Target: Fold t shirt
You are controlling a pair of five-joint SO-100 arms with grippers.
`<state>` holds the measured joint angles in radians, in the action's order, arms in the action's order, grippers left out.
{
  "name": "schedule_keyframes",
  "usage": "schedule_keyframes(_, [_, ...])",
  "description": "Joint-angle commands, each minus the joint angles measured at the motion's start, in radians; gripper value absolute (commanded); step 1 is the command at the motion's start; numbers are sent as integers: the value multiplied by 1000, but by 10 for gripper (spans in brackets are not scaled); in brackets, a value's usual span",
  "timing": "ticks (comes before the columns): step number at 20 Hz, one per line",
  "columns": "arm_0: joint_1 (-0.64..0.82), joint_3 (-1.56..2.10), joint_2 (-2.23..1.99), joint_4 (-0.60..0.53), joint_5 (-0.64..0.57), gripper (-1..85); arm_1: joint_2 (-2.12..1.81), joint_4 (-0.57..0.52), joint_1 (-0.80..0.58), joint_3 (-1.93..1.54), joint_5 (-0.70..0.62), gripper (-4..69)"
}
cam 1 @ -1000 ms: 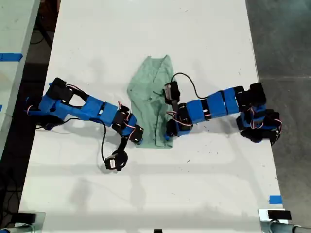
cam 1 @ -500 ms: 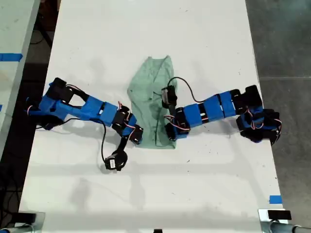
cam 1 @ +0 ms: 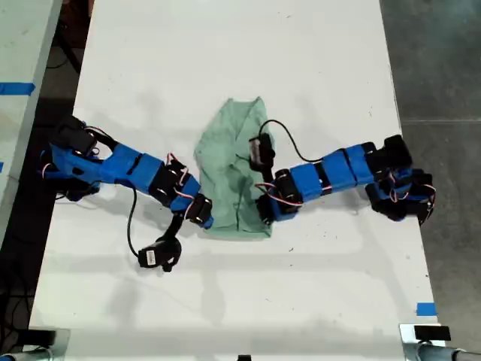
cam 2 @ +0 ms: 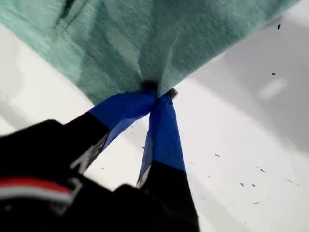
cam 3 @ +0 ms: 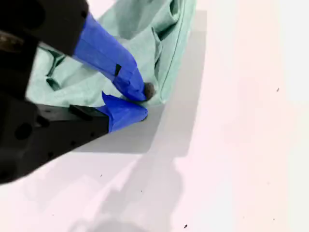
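Hem pinch on both sides: my first gripper (cam 2: 157, 92) is clamped on the shirt (cam 1: 231, 173) edge, cloth fanning out beyond its tips. My second gripper (cam 3: 140, 101) is nearly closed on a corner, fabric between the tips. You should raise both together, keep the hem taut between them, then carry it over the body lying on the table (cam 1: 225, 53).

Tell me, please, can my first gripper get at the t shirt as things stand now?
Yes, it appears so. My first gripper is shut on an edge of the t shirt, and the first wrist view shows nothing between the two.
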<state>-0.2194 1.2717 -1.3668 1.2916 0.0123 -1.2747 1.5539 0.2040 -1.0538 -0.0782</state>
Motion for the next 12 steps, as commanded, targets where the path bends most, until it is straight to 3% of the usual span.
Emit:
schedule_keyframes(1, [92, -58, -144, 69, -41, -2, -186, 18, -77, 15, -69, -9])
schedule_keyframes(8, [479, -49, -253, 209, -227, -2, -360, -11, -407, -26, -318, -8])
schedule_keyframes(12, [719, -51, -166, 189, -305, -2, -336, -120, -637, -112, -442, -8])
